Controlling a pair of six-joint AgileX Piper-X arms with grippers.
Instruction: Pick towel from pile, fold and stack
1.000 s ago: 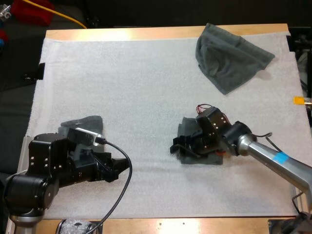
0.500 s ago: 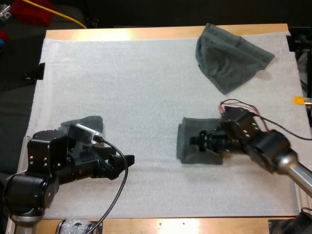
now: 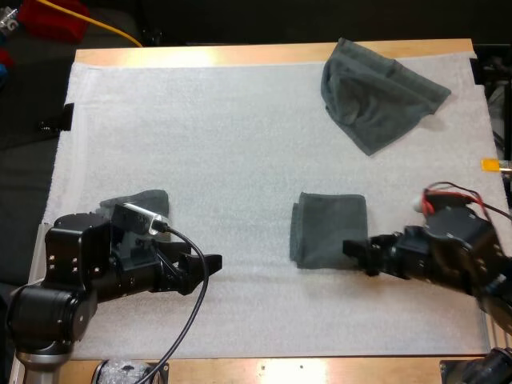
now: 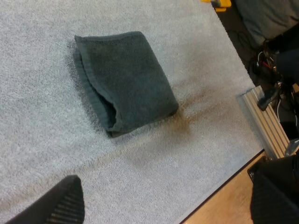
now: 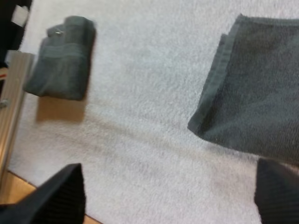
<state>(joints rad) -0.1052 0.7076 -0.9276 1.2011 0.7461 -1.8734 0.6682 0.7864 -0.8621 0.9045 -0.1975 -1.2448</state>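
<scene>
A folded dark grey-green towel [image 3: 330,230] lies flat at the mat's middle, also seen in the left wrist view [image 4: 124,79] and the right wrist view [image 5: 257,112]. My right gripper [image 3: 360,258] is open just off its near right corner, fingers [image 5: 51,196] wide apart and off the cloth. A crumpled towel [image 3: 376,92] lies at the far right. A small folded stack [image 3: 138,203] sits at the left, partly hidden behind my left arm; the stack [image 5: 63,58] is in the right wrist view too. My left gripper [image 3: 210,264] is open over bare mat, fingers [image 4: 51,205] spread.
The white mat [image 3: 224,128] covers most of the wooden table [image 3: 240,54]. An aluminium rail [image 4: 264,121] runs along the table's right side. A red object and a yellow cable lie beyond the far left corner.
My right gripper has let go of the folded towel and pulled back to the right and up. The towel now lies uncovered. My left gripper edged slightly right.
</scene>
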